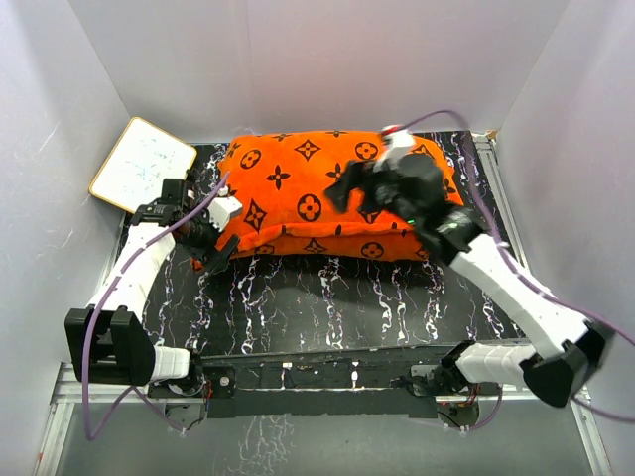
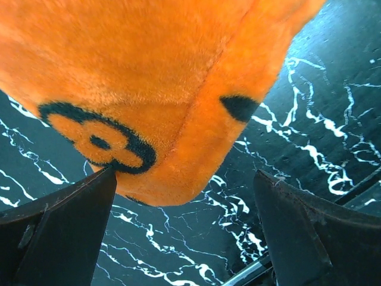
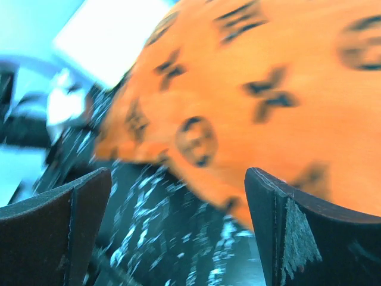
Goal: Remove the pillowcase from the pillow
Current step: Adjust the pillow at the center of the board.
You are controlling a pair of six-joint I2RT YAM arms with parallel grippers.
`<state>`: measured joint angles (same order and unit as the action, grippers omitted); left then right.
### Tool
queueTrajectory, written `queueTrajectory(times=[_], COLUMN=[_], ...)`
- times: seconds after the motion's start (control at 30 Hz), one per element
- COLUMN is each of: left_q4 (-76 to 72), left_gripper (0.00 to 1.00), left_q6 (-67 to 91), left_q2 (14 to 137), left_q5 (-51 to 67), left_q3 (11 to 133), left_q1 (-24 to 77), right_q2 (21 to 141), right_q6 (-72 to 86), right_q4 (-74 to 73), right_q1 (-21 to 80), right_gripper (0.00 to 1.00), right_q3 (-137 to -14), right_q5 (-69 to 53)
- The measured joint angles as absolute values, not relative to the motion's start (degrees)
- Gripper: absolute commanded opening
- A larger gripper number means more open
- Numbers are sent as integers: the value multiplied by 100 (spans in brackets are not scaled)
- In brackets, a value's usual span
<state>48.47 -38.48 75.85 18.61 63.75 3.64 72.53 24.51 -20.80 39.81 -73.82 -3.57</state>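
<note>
The pillowcase [image 1: 298,193] lay plump on the tabletop [image 1: 327,297], filling the far half from about 10 o'clock round to 2 o'clock, its long side running left to right. The pillow was hidden inside it.

The left end effector [image 1: 216,246] sat at the pillowcase's 8 o'clock corner, raised above the tabletop. In the left wrist view that orange corner [image 2: 178,119] hung down between the fingers [image 2: 59,232] of the left end effector [image 2: 184,179], which stood released and spread wide. The finger on the left of that view was just beside the fabric's edge, and I could not tell whether it touched. The other finger stood well apart from the cloth.

The right end effector [image 1: 345,188] hovered over the pillowcase's right half, toward 3 o'clock of the cover, pointing left. The right wrist view was blurred, but the right end effector [image 3: 177,173] showed as released, its fingers [image 3: 297,232] wide apart with nothing gripped between them. The pillowcase [image 3: 268,89] filled the upper right of that view, toward 1 o'clock.

A white board [image 1: 142,164] with a tan frame leaned against the left wall at 10 o'clock of the tabletop, near the pillowcase's far left corner but apart from it.
</note>
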Motion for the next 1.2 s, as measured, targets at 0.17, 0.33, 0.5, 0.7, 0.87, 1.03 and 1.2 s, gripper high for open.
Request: queueTrajectory(times=[0.17, 0.33, 0.5, 0.7, 0.87, 1.03, 1.2], left_q4=[4403, 3750, 3334, 2882, 2692, 2805, 2827], left_gripper=[97, 97, 95, 95, 97, 97, 93], left_q6=[-3896, -3916, -3962, -3938, -3896, -3780, -3656], left_q2=[7634, 7618, 7509, 7439, 7437, 7459, 7620], left_q5=[1555, 1107, 803, 510, 449, 585, 751], left_q3=[6020, 5636, 5277, 5129, 5074, 5223, 5561], left_q1=[377, 384, 386, 386, 386, 386, 386], right_q2=[6440, 6084, 5570, 5502, 5347, 5487, 6010], right_q6=[2526, 2856, 3162, 3350, 3358, 3334, 3382], right_q4=[-2558, -2963, -3293, -3273, -3288, -3138, -2381], right_q1=[2239, 1131, 633, 552, 388, 152, -189], right_gripper=[98, 99, 98, 99, 100, 100, 84], right_q3=[-7124, -6020, -5127, -5033, -4895, -4893, -4829], right_q5=[464, 1485, 2058, 2154, 2261, 2078, 766])
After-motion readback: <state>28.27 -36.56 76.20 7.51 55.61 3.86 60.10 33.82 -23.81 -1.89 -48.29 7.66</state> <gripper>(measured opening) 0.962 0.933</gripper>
